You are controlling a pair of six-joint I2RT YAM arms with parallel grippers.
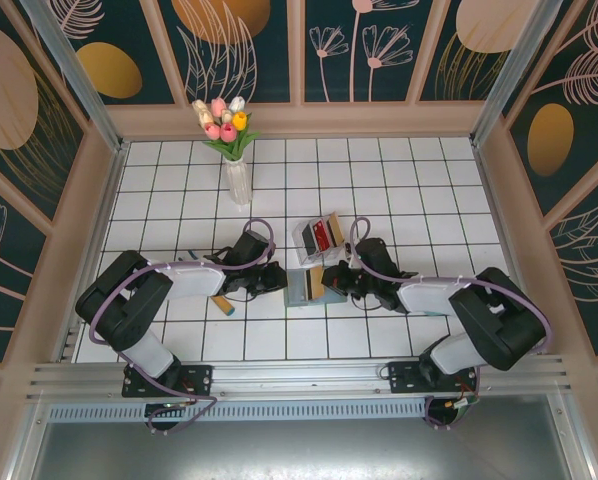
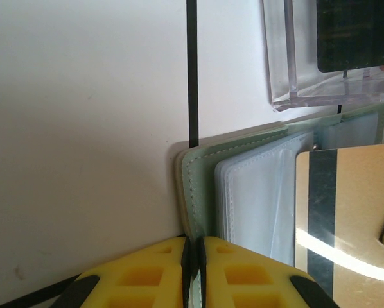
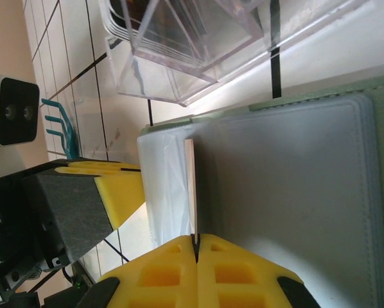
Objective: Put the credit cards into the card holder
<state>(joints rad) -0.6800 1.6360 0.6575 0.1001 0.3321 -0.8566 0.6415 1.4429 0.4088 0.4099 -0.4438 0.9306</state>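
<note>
Low, left gripper (image 2: pixel 193 269) clamps card holder (image 2: pixel 198 186), right gripper (image 3: pixel 196 256) pinches card (image 3: pixel 191 186)

One card holder (image 2: pixel 198 192), one clear box (image 2: pixel 279 58), one vase (image 1: pixel 238 180).

A white tiled bench (image 1: pixel 399 180) with black grid lines lies in the middle, brightly and evenly lit. Dark teal wall panels (image 1: pixel 244 45) with pale leaves and gold ovals, framed in peach wood, enclose it from 9 through 12 to 3 o'clock. An aluminium rail (image 1: pixel 299 375) runs across at 6 o'clock. A vase of tulips (image 1: pixel 238 180) stands near 11 o'clock.
</note>
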